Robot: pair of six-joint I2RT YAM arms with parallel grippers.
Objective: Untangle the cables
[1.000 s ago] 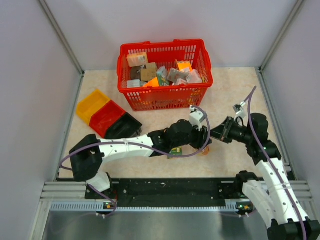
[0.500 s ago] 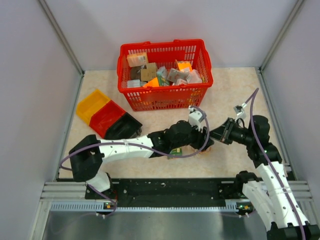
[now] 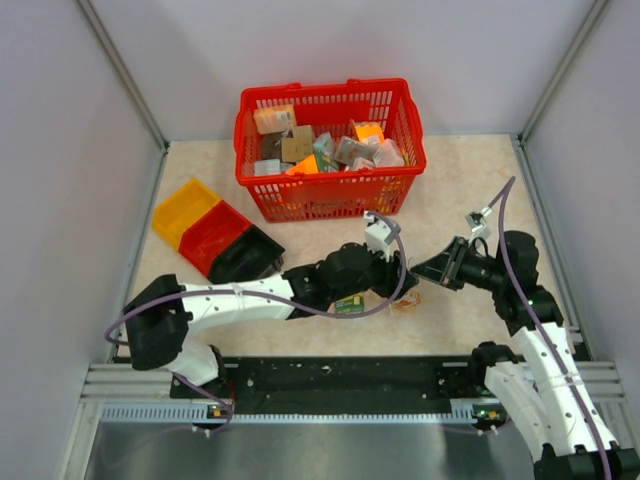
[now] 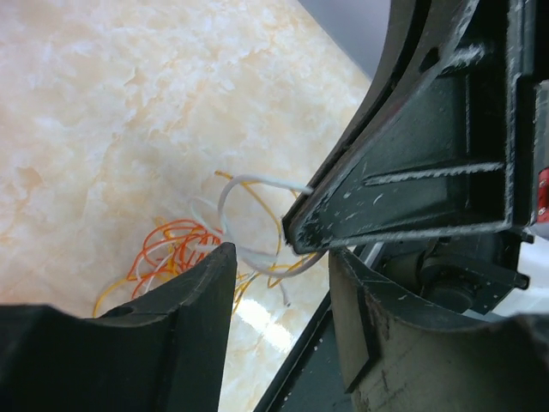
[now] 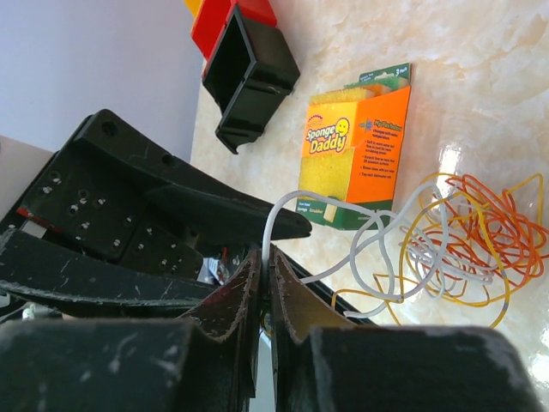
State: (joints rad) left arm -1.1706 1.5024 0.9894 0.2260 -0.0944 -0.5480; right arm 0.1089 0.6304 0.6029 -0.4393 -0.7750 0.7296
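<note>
The cables (image 5: pixel 467 245) are a loose tangle of thin orange, tan-yellow and white wires lying on the marble tabletop; they also show in the left wrist view (image 4: pixel 184 249) and in the top view (image 3: pixel 406 301). My right gripper (image 5: pixel 268 262) is shut on one white wire, which arches up from the tangle into its tips. It sits just right of the left gripper in the top view (image 3: pixel 420 270). My left gripper (image 4: pixel 279 292) is open and empty, its jaws apart above the tangle's edge, right next to the right gripper's tips; in the top view it is at the table's middle (image 3: pixel 398 274).
A yellow-green and orange sponge box (image 5: pixel 356 154) lies beside the tangle, under the left arm (image 3: pixel 349 304). A red basket (image 3: pixel 400 185) full of packages stands at the back. Yellow (image 3: pixel 180 208), red (image 3: pixel 215 232) and black bins (image 3: pixel 250 255) sit at the left.
The left arm has shifted slightly to the left, its gripper still over the tangle. The right gripper has stayed shut on the white wire and barely moved.
</note>
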